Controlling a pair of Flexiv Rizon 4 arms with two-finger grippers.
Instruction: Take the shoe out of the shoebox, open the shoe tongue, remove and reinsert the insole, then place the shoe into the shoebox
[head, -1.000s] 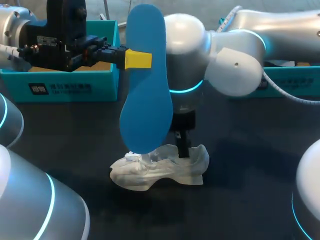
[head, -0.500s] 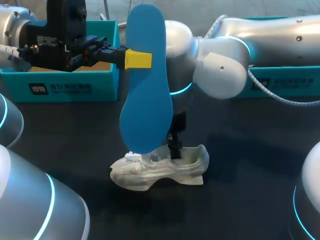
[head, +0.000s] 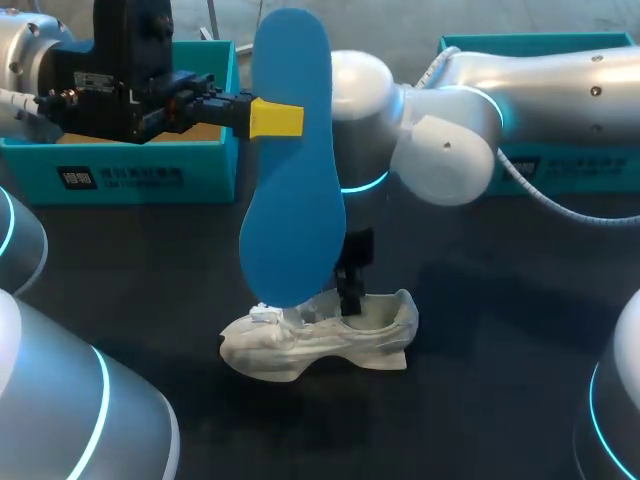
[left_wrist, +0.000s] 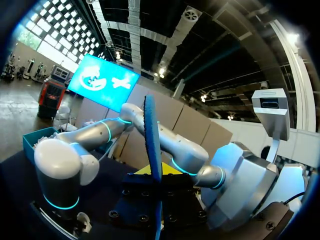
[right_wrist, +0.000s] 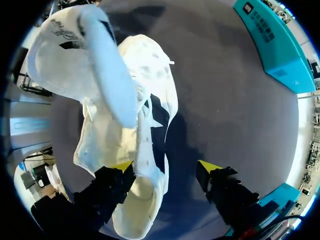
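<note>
Step in hand: insole out, reinsertion pending. The left hand (head: 275, 118) pinches the blue insole (head: 292, 200) upright above the white shoe (head: 320, 345) on the counter (head: 500, 330). The right hand (right_wrist: 167, 167), fingers spread, straddles the shoe's collar. Next move: lower the insole toe-first into the opening. Since the earlier frame, the right hand has edged closer to the insole.

White shoe (head: 330, 345) upright, blue insole (head: 292, 180) on end above it.

Nothing legible. Teal box (head: 200, 176), left of insole (head: 292, 220), bore dark logo patch and dark characters on front wall; too small to read.
</note>
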